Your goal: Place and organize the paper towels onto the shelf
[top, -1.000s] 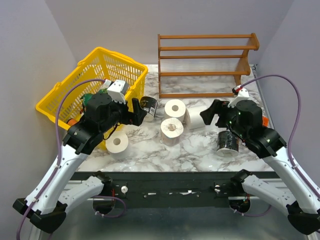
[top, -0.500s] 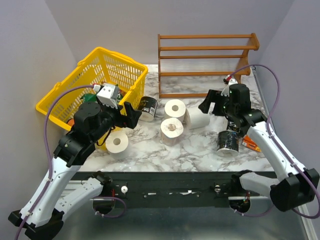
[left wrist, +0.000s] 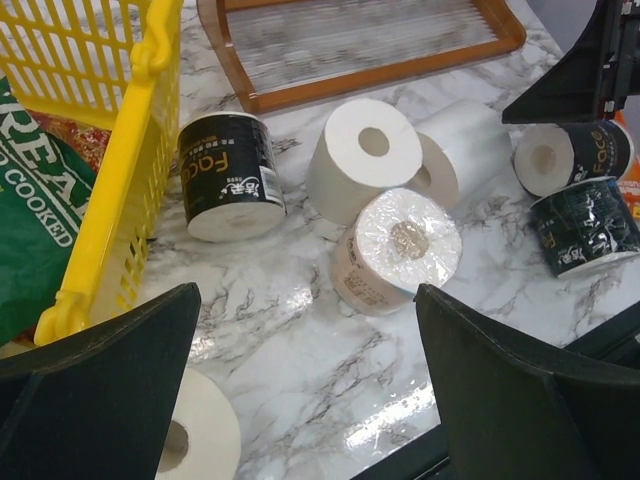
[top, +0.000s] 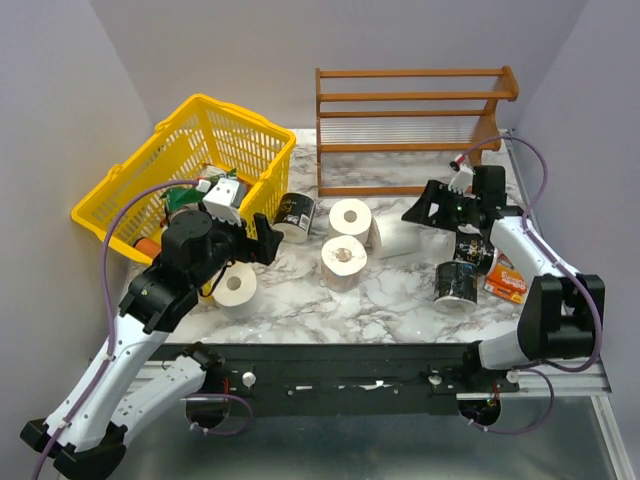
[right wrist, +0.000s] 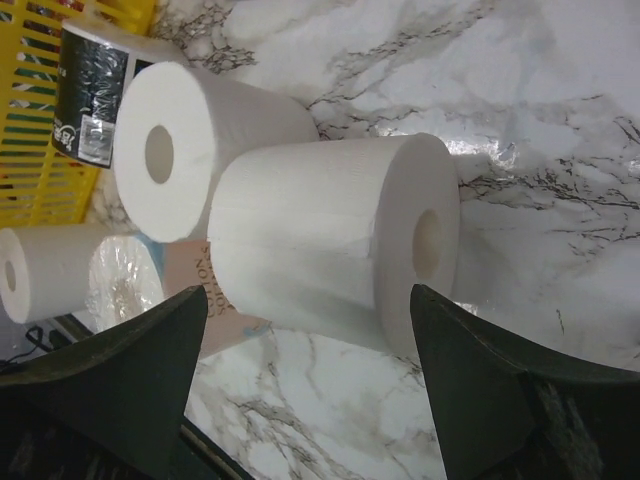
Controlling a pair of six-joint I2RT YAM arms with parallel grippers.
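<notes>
The reddish-brown wooden shelf (top: 415, 130) stands at the back with nothing on it. White paper towel rolls lie on the marble in front of it: one (top: 350, 217) on end, one (top: 398, 240) on its side, a wrapped one (top: 343, 262), and one (top: 236, 285) by the basket. My left gripper (top: 262, 235) is open and empty above the table, with the wrapped roll (left wrist: 395, 250) ahead of it and a white roll (left wrist: 200, 435) by its left finger. My right gripper (top: 425, 205) is open and empty, facing the roll on its side (right wrist: 330, 240) without touching it.
A yellow plastic basket (top: 190, 165) with food packets stands at the back left. Black-wrapped rolls lie by the basket (top: 295, 215) and at the right (top: 455, 285), where a second one lies (top: 475, 250). An orange packet (top: 505, 280) lies at the right edge.
My right arm has swung back and to the right, its gripper now nearer the shelf's front rail. My left arm has drawn back slightly. No roll has moved.
</notes>
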